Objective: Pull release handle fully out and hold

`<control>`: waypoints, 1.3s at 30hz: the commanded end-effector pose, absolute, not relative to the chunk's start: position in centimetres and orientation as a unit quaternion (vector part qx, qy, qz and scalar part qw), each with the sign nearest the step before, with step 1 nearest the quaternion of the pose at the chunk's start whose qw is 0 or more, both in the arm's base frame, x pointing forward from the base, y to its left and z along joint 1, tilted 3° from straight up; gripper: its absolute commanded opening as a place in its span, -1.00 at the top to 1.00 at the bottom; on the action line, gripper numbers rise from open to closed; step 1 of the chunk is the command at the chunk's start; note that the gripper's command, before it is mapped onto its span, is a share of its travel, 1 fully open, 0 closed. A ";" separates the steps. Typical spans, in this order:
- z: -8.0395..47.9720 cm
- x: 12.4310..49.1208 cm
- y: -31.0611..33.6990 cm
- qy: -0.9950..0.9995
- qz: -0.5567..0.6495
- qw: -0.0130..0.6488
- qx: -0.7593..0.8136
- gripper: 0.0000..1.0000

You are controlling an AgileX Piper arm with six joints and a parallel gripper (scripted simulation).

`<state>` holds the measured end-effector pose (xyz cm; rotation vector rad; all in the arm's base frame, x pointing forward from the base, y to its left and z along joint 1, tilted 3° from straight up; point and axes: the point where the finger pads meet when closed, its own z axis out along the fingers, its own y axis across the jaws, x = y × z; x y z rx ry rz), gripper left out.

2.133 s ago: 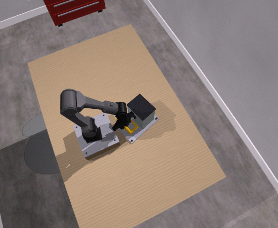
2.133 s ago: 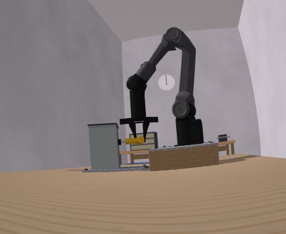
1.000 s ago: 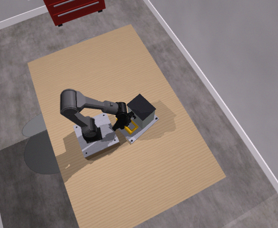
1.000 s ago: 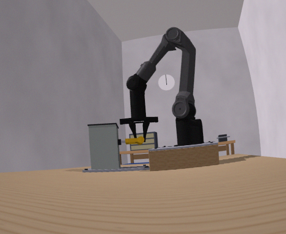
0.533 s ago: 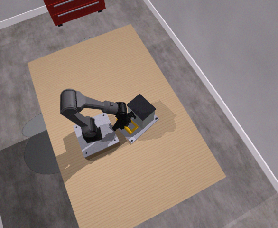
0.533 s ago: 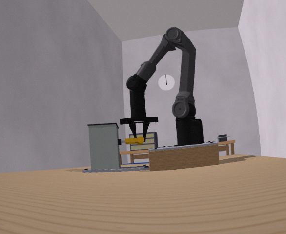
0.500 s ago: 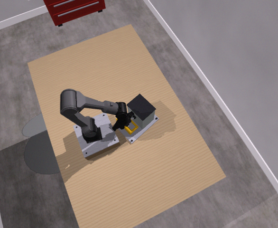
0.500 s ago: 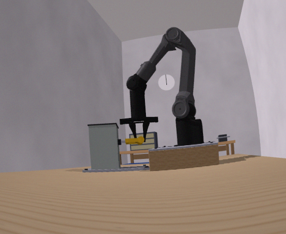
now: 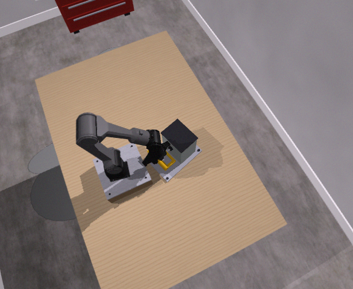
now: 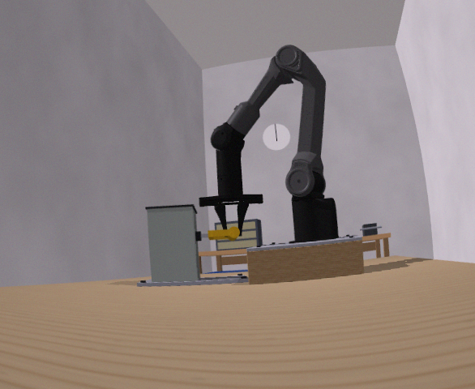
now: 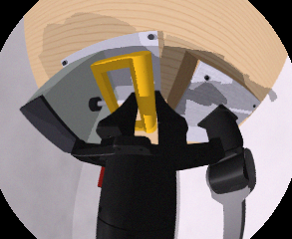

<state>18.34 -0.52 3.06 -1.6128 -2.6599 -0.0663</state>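
Near the centre of the top view, the dark arm (image 9: pixel 114 130) reaches from its grey base plate (image 9: pixel 141 183) toward a grey box (image 9: pixel 186 150) with a black lid, which stands on its own thin plate just right of the base. Between the two, low on the box's near face, sits the yellow release handle (image 9: pixel 167 162), a rectangular loop that juts out toward the arm.

From the exterior view, at middle left of the frame, the gripper (image 10: pixel 231 228) hangs straight down from the wrist and its two dark fingers (image 10: pixel 241 217) come down on either side of the handle's outer bar (image 10: pixel 225 233). A short rod shows between the handle and the box face, so the loop stands a little off the box.

Seen from the wrist, the yellow loop (image 11: pixel 128 83) fills the upper centre, and its right-hand bar runs down between the fingertips. The pincer is clamped on that bar. Wooden table (image 9: pixel 158 93) lies beneath everything; a red drawer cabinet (image 9: pixel 92 12) stands at the upper left of the top view.
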 end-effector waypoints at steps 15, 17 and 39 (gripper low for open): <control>3.0 15.5 -1.9 -0.855 -0.018 0.018 -0.518 1.00; 3.0 15.3 -2.0 -0.855 -0.018 0.018 -0.518 1.00; 2.9 13.1 -3.2 -0.855 -0.018 0.018 -0.518 1.00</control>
